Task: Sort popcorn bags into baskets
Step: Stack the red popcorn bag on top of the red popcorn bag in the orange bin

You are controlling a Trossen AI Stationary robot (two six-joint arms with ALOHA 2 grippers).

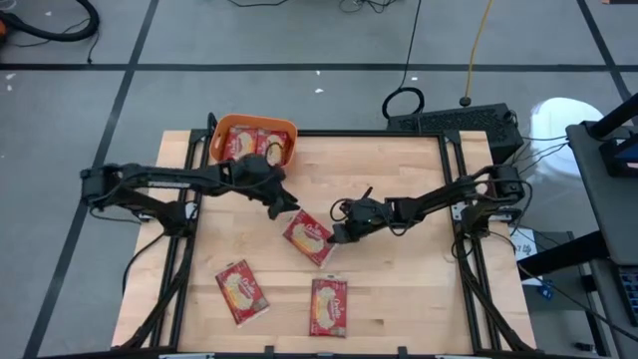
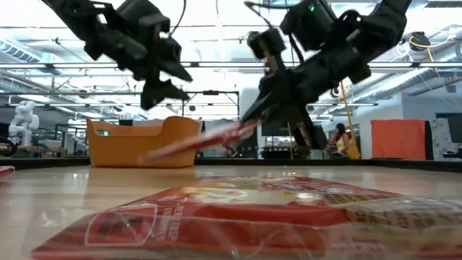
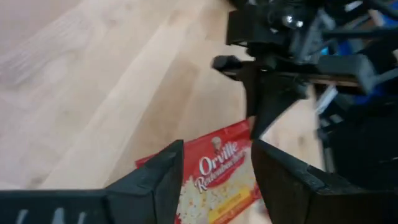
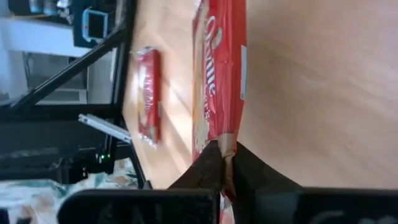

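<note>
Red popcorn packets with yellow-cream ovals lie on the wooden table. One packet [image 1: 307, 237] is near the middle, held by my right gripper [image 1: 339, 235], which is shut on it. My left gripper [image 1: 283, 206] hangs open above that packet's far left end; in the left wrist view its fingers [image 3: 177, 174] frame the packet [image 3: 221, 180] without touching it. Two more packets [image 1: 242, 291] [image 1: 330, 305] lie flat near the near edge. The orange basket [image 1: 221, 140] at the far left holds packets [image 1: 254, 142]. My right gripper [image 4: 225, 152] pinches the packet's end edge [image 4: 225, 140] between its two shut fingers, coming from the table's right and slanting down. The packet is tilted, the held end [image 2: 242, 128] raised and the other end [image 2: 151, 155] low toward the basket; whether that end touches the table does not show.
The basket [image 2: 137, 144] stands behind the tilted packet in the low view. One flat packet [image 2: 253, 213] lies close to the near edge. Black frame rails [image 1: 189, 249] run along the table's left and right sides. Bare wood [image 1: 399, 289] lies at the near right.
</note>
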